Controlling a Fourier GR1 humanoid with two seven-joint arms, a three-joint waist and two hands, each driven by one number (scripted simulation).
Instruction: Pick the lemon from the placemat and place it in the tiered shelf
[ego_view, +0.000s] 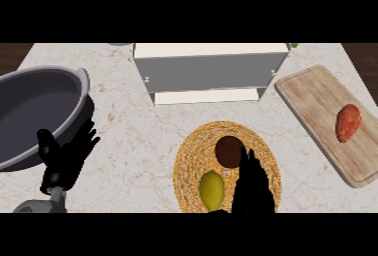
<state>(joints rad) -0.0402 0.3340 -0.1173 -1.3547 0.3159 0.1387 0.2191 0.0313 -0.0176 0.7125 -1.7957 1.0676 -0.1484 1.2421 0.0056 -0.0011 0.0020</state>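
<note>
A yellow-green lemon (211, 189) lies on the near part of a round woven placemat (193, 150), with a dark brown round object (229, 151) just beyond it. My right hand (253, 186) hovers over the mat directly right of the lemon, fingers straight and pointing away, open and not touching the fruit as far as I can see. The white tiered shelf (209, 70) stands at the back centre, its open front facing me. My left hand (68, 155) rests open at the lower left, fingers up.
A large grey pot (37, 110) sits at the left, right behind my left hand. A wooden cutting board (325, 100) at the right carries an orange sweet potato (348, 122). Bare marble counter (140, 130) lies between the mat and the shelf.
</note>
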